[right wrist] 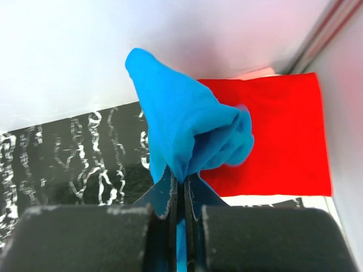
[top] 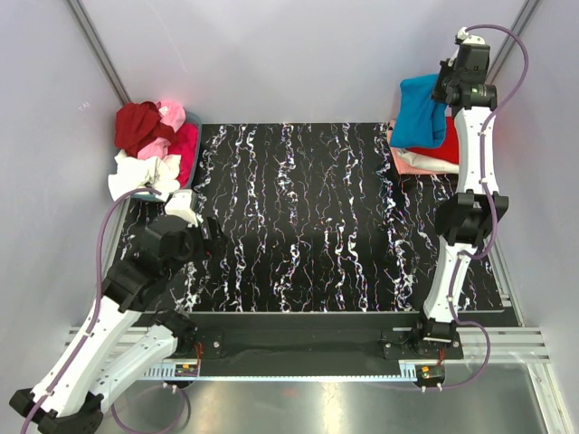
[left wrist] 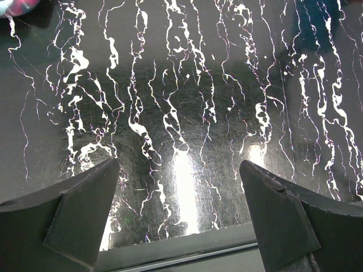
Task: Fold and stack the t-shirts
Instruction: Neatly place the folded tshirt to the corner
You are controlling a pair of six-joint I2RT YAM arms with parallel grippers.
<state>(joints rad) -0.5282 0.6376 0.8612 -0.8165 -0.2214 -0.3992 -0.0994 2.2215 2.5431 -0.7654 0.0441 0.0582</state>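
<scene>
Upper right, the right fingers (right wrist: 160, 197) pinch shut on a bunch of the blue shirt (right wrist: 187, 130), soft, light, likely to sag; the left fingers (left wrist: 85, 198) gape empty.

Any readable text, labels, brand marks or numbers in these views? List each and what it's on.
None. The blue t-shirt, the folded red t-shirt and the heap of t-shirts are plain. The white streaks on the black mat are a pattern, not writing.
</scene>
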